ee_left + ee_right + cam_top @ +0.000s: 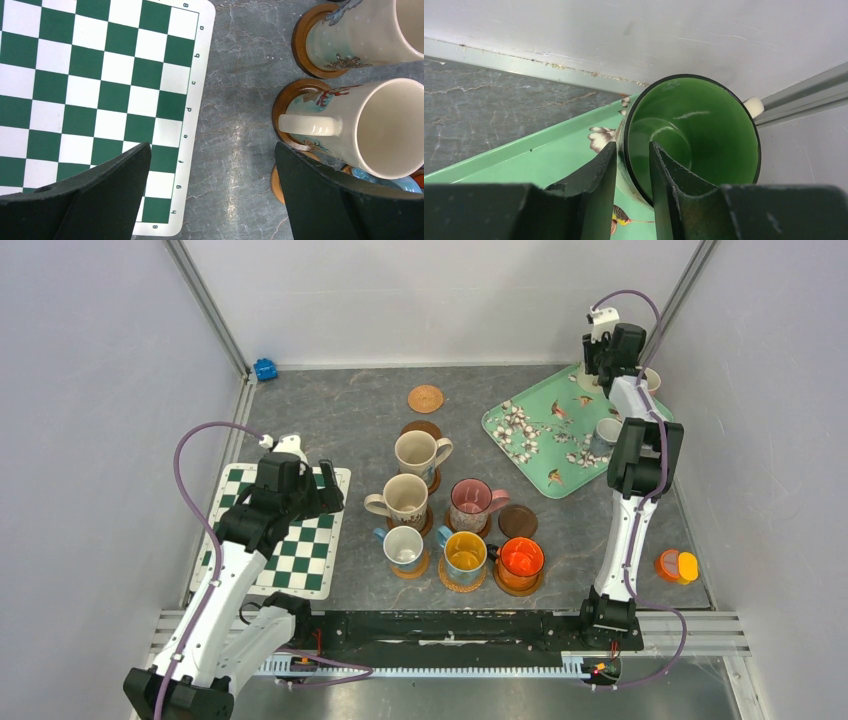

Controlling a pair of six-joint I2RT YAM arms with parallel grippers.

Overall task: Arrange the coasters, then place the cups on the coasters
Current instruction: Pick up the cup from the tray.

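Observation:
Six cups stand on brown coasters mid-table: two cream mugs (415,452) (405,498), a pink speckled one (468,502), a small light-blue one (403,547), a blue one with yellow inside (465,552) and a clear orange one (520,560). A woven coaster (425,398) and a brown coaster (517,520) lie bare. On the tray's far corner stands a green-inside mug (694,135). My right gripper (633,150) straddles its rim, one finger inside, one outside, jaws narrow with a sliver of green showing. My left gripper (212,160) hangs wide open beside a cream mug (390,125).
The mint floral tray (540,435) at the back right also holds a small cup (607,430). A green-white checkered mat (285,540) lies at the left under my left arm. An orange and yellow object (677,565) sits at the right edge. A blue item (265,368) is in the far left corner.

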